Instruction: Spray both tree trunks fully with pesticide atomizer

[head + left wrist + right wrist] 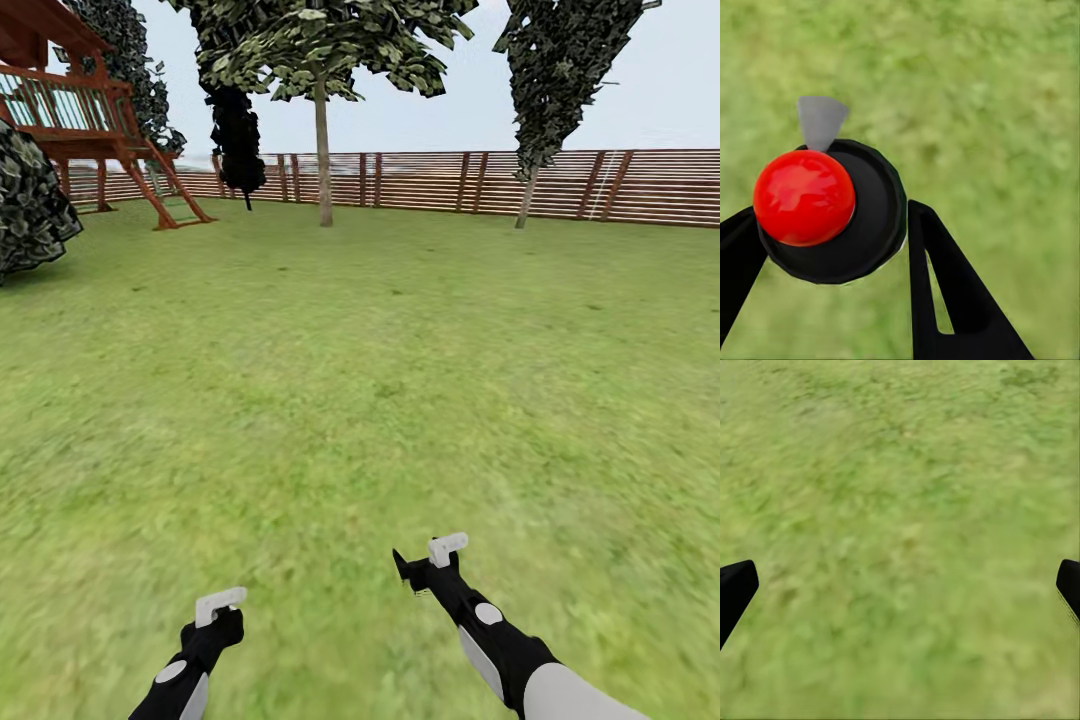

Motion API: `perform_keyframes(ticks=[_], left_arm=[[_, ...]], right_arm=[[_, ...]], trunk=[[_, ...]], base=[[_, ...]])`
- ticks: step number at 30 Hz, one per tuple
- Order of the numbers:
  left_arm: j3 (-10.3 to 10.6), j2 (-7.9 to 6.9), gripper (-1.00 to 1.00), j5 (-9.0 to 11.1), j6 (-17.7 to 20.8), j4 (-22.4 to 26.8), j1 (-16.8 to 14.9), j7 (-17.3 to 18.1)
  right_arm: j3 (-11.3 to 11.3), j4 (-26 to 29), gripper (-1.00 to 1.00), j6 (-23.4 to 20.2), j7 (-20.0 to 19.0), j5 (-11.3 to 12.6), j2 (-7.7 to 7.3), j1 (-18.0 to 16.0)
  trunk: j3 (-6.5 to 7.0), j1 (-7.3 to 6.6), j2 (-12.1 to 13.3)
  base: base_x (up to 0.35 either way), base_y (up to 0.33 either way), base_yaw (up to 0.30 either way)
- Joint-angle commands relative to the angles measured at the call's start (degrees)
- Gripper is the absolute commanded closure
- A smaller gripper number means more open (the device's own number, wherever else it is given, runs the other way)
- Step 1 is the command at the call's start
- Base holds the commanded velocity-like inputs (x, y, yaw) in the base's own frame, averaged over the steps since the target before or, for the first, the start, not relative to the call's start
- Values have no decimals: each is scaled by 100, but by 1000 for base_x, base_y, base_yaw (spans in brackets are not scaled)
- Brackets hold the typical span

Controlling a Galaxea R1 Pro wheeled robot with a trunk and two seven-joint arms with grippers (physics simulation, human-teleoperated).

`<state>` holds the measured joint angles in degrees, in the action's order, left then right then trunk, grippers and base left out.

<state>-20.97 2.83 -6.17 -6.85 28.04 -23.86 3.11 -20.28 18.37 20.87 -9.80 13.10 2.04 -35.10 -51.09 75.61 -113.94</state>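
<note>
Both arms reach forward and low in the head view. The left arm is at the left, black with a grey patch, and its left pincer [220, 606] has a pale tip. In the left wrist view, its black fingers [945, 285] are closed on a round black thing with a red ball top. The right pincer [430, 562] sits farther ahead. Its fingers [735, 592] are spread wide apart, with nothing between them.
</note>
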Motion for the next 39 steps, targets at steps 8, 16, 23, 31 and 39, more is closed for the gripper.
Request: perform_keyframes(ticks=[8, 16, 23, 31, 39], left_arm=[[-47, 11, 100, -60, -24, 0, -5, 32], [-48, 16, 100, -60, -25, 0, -5, 32], [-47, 8, 100, -60, -21, 0, -5, 32], [-46, 7, 100, -60, -18, 0, -5, 32], [-48, 7, 100, -60, -18, 0, -5, 32]], right_arm=[[-21, -9, -100, 22, -27, 61, -3, -6], [-25, -9, -100, 22, -30, 61, -2, -6], [-28, -9, -100, 22, -29, 61, -2, -6], [-28, -75, -100, 22, -24, 61, -2, -6], [-28, -80, -100, 22, -28, 61, -2, -6]], trunk=[[-5, 3, -2], [-5, 3, -2], [-5, 3, -2], [-5, 3, -2], [-5, 3, -2]], base=[[340, 0, 0], [340, 0, 0], [340, 0, 0], [340, 0, 0], [340, 0, 0]])
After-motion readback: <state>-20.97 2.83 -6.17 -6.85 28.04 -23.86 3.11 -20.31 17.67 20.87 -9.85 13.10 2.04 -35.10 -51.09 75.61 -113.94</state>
